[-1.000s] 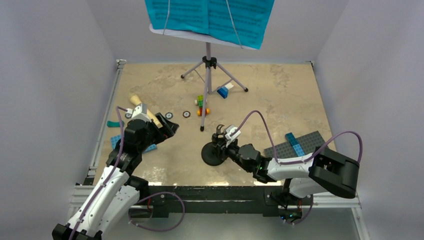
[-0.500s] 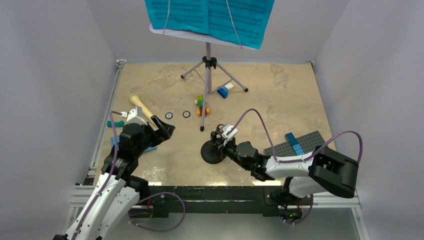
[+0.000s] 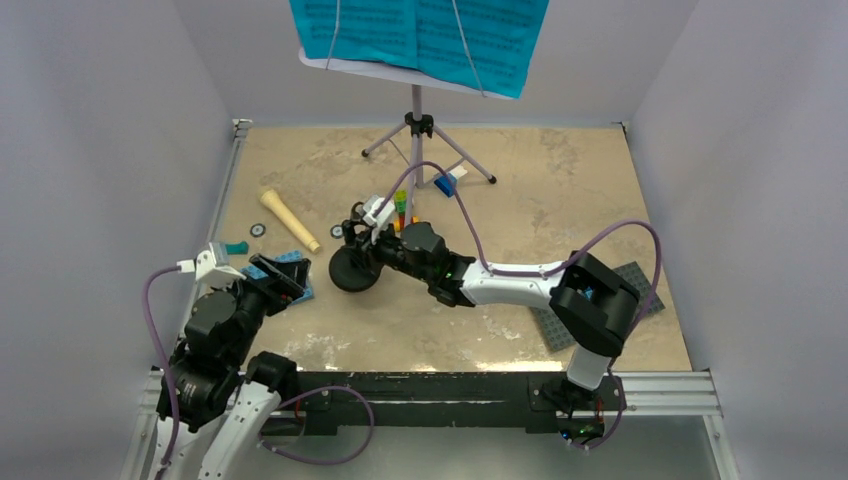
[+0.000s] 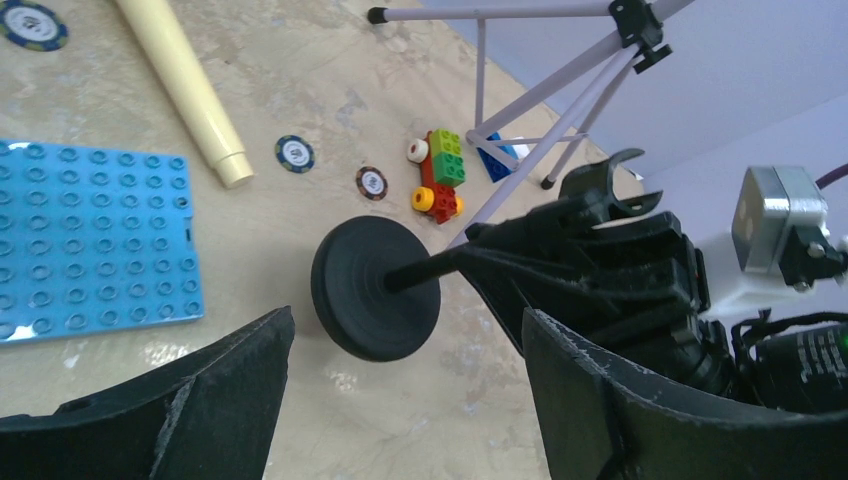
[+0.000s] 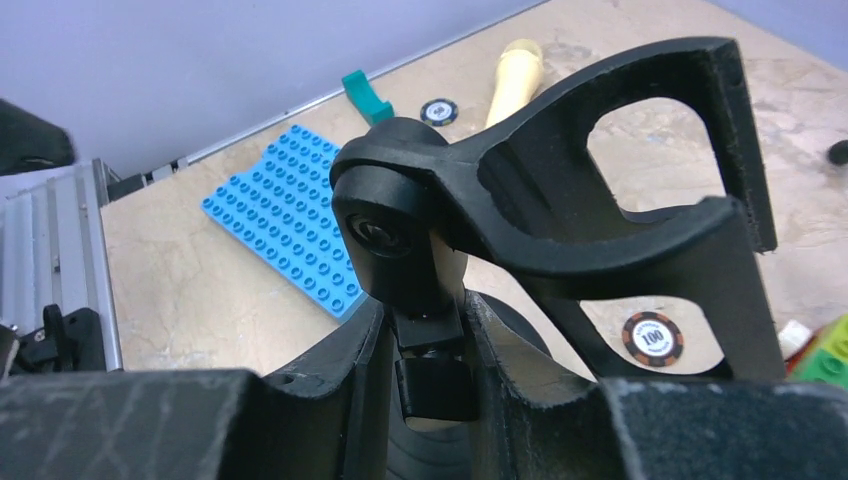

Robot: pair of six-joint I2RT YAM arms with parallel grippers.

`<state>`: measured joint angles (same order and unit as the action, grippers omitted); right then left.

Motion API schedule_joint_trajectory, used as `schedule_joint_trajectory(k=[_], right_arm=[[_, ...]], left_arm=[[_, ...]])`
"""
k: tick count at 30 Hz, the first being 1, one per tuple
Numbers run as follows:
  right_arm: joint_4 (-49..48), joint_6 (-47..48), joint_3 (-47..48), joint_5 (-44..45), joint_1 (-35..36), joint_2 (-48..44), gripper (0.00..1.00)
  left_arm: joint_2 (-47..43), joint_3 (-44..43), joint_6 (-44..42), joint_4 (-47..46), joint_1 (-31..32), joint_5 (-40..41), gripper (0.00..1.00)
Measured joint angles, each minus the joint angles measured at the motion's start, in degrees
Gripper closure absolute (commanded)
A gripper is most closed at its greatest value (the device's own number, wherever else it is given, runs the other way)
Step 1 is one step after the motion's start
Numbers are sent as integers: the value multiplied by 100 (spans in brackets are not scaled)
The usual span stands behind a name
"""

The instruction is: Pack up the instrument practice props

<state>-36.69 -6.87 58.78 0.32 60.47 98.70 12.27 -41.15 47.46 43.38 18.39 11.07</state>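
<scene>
Near the studded blue baseplate [image 4: 90, 240], right tool [image 5: 425, 335] pinches the black round-based mic stand [image 4: 375, 300]; left tool [image 4: 400, 395] spread.

The teal sheet-music pages [image 3: 420, 35] run off the overhead view's top edge. The right arm [image 3: 595, 300] covers much of the grey baseplate [image 3: 545, 325] — and up close, the black mic stand [image 5: 560, 230] has its round base in plain view, clear of the fingers [image 5: 340, 380] of the right gripper [image 5: 425, 340].

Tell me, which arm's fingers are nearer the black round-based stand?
Right. The right fingers are shut on the black mic stand at its stem. The left fingers hang open off to its left, by the blue baseplate, not touching the stand.
</scene>
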Motion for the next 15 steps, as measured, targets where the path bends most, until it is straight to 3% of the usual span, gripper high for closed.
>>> schedule_joint_trajectory(k=[6, 15], right_arm=[[470, 24, 452, -286, -9, 651, 100], [883, 164, 455, -656, 446, 804, 100]], left_arm=[[-323, -144, 0, 555, 0, 269, 13], [-442, -365, 2, 756, 0, 380, 13]])
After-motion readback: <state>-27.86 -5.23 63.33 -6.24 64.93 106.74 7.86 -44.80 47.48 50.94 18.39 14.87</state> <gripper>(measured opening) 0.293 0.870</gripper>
